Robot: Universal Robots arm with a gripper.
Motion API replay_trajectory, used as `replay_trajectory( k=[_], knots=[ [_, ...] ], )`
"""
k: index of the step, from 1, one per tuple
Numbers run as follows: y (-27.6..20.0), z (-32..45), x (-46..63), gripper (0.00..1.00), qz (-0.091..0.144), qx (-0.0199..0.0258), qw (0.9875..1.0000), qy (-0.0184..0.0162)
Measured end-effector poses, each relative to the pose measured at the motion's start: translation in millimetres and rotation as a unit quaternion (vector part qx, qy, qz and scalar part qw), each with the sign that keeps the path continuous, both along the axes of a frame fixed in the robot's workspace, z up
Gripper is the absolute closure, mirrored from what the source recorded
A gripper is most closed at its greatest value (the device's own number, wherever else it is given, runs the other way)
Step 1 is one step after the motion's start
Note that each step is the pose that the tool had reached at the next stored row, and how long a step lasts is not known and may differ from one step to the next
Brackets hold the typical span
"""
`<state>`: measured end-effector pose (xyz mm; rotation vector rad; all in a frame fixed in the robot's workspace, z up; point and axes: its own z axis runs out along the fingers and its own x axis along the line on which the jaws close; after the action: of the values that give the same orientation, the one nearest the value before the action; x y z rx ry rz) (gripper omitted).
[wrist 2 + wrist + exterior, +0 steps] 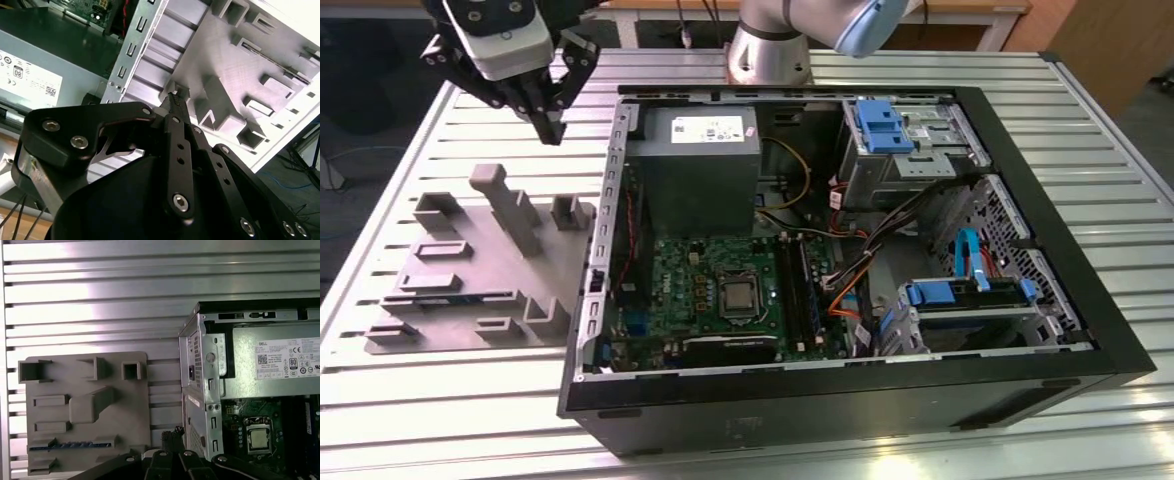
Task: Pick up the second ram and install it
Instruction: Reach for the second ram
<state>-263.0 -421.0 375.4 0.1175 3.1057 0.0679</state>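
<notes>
Exterior view, tool: the black two-fingered gripper [550, 126] hangs at 10 o'clock in the scene. Its fingers are drawn together to a narrow point, holding and touching nothing.
Exterior view, surroundings: the gripper sits above the slatted metal table [454, 420], between the far end of the grey plastic fixture plate [454, 330] and the corner of the open black computer case [1107, 330].
Exterior view, second ram [454, 297]: a slim dark memory stick stands on edge in a long slot of the plate, at 7 o'clock from the gripper and well apart from it.
Exterior view, case: it lies at 3 o'clock from the plate and holds the green motherboard [680, 280] and the grey power supply box [700, 160].
Second wrist view, tool: the gripper [175, 97] has its tips meeting, with nothing between them, over the plate [225, 65].
First wrist view, tool: the gripper [172, 432] is closed and empty, between the plate [130, 410] and the case.
First wrist view, second ram [75, 445]: it rests in the plate's long slot, untouched.
</notes>
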Motion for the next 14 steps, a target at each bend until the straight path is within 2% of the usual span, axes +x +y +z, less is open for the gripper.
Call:
replay_trajectory(
  k=[14],
  knots=[
    [-11.4, -9.3, -19.9, 0.89, 0.000, 0.0000, 1.0000, 0.0000]
  ],
)
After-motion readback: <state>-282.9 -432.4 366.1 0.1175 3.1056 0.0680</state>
